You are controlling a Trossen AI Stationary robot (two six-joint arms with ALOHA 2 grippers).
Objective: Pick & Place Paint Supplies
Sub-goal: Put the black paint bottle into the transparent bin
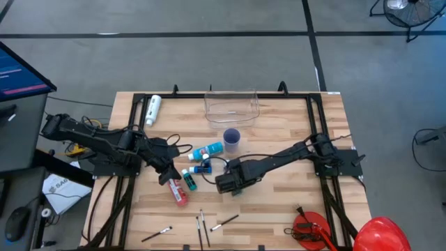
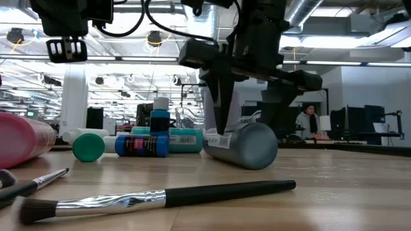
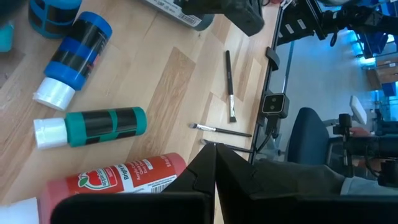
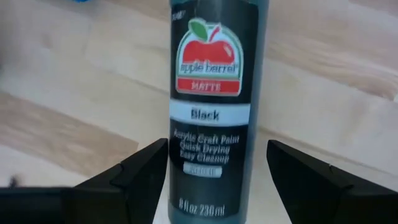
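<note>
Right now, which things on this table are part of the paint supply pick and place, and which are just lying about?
Part of the job:
black paint bottle, between the open right jaws
red paint bottle
teal paint bottle
blue paint bottle
light blue bottle
white bottle
brushes

Just lying about:
clear plastic tub
small blue-purple cup
round red object with a black cord

Left arm reaches in from the bench's left edge, wrist angled toward centre. Left gripper (image 1: 169, 176) well above the bench, fingers (image 3: 205, 171) pressed together, nothing between them. Right arm stretches diagonally from the right side toward centre. Right gripper (image 1: 233, 185) down at bench level, fingers (image 4: 140, 165) spread wide.
</note>
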